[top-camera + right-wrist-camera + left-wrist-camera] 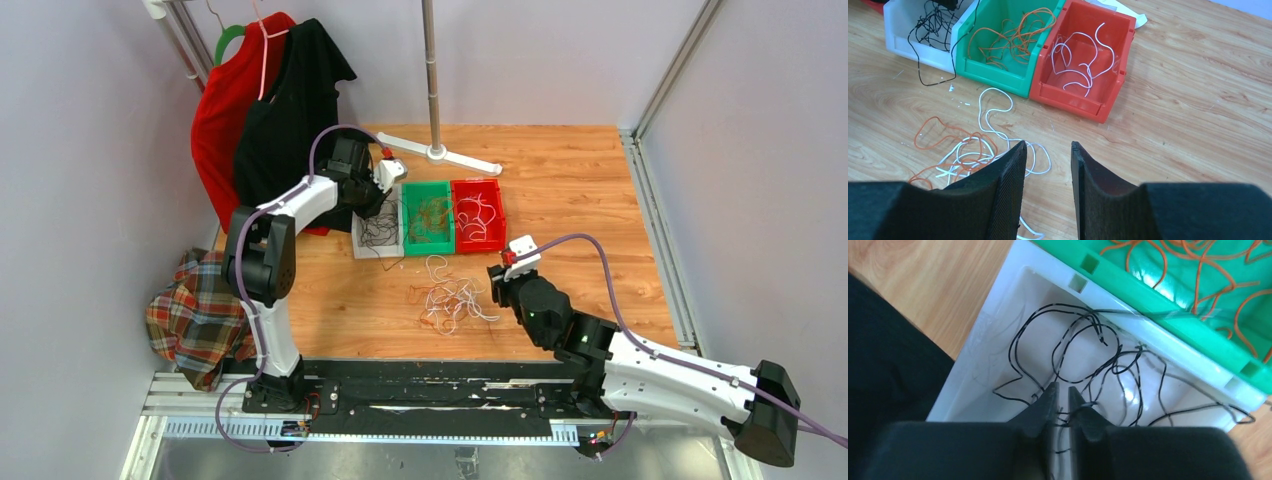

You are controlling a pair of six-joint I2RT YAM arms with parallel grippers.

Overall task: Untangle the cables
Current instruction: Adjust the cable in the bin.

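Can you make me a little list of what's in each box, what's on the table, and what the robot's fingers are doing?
White plastic bin: thin black wires
Green plastic bin: thin orange wires
Red plastic bin: thin white wires
Wooden table: loose tangle of white and orange wires, in front of the bins
Left gripper: over the white bin, fingers nearly together among the black wires; cannot tell if one is pinched
Right gripper: fingers apart, empty, by the tangle

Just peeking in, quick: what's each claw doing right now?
Left gripper: closed among black cables in the white bin; grip unclear.
Right gripper: open, empty.
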